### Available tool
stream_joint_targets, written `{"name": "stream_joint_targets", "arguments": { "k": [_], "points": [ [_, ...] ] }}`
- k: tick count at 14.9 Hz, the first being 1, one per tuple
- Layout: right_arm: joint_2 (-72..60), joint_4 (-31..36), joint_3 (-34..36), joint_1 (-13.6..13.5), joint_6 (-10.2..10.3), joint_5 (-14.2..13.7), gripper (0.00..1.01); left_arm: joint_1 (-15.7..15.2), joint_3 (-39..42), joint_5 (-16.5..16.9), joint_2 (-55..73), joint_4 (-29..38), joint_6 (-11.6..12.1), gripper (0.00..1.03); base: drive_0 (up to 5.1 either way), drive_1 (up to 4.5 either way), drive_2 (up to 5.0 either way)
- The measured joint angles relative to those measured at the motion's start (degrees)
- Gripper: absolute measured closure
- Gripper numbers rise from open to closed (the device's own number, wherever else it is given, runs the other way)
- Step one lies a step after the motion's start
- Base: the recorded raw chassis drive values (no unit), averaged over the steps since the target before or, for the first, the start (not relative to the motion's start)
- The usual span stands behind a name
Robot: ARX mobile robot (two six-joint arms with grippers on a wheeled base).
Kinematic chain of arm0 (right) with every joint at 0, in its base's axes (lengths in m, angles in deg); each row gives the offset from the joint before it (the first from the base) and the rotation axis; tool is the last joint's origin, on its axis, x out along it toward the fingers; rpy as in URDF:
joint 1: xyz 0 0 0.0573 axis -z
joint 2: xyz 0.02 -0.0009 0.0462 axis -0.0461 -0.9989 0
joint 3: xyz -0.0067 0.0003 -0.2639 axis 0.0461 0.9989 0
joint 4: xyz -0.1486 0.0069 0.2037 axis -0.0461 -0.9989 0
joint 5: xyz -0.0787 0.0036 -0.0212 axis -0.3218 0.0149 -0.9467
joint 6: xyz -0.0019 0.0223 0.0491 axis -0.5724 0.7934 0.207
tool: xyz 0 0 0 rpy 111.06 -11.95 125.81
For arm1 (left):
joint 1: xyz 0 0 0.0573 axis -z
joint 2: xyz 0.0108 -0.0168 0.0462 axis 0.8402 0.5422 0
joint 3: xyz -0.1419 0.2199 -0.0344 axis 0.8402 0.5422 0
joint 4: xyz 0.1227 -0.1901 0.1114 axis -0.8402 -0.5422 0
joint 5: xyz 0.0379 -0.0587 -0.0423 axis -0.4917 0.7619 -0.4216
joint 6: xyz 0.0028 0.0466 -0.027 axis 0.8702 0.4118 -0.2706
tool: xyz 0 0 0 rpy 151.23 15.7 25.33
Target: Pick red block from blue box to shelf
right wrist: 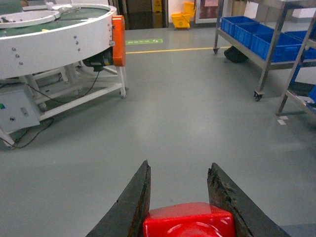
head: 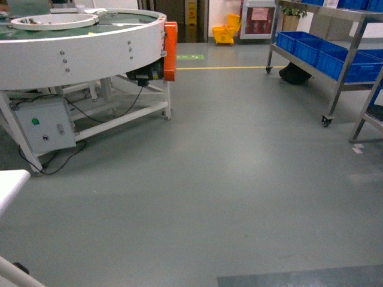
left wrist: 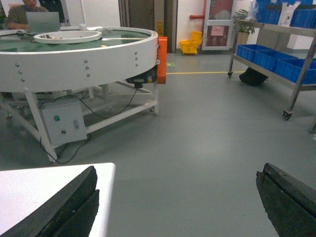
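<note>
I'm seeing the round conveyor standing at my left, with its control box hanging beneath it. The shelf is standing well apart at my right, crates sitting on its lower tier. A mop bucket is sitting far ahead between them. A table corner is lying near left.

The red block and shelf are cut off by frame edges.
</note>
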Motion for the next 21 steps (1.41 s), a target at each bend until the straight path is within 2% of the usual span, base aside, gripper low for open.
{"name": "stream_joint_targets", "arguments": {
  "k": [5,21],
  "points": [
    [0.0,-0.2,0.0,0.0,0.0,0.0,0.73,0.0,0.0,0.0,0.0,0.1,0.0,0.05,-0.1,4.22,-4.3],
    [-0.2,-0.5,0.0,0.0,0.0,0.0,0.73,0.0,0.0,0.0,0.0,0.0,0.0,0.05,-1.6,2.71,-6.0]
  ]
}}
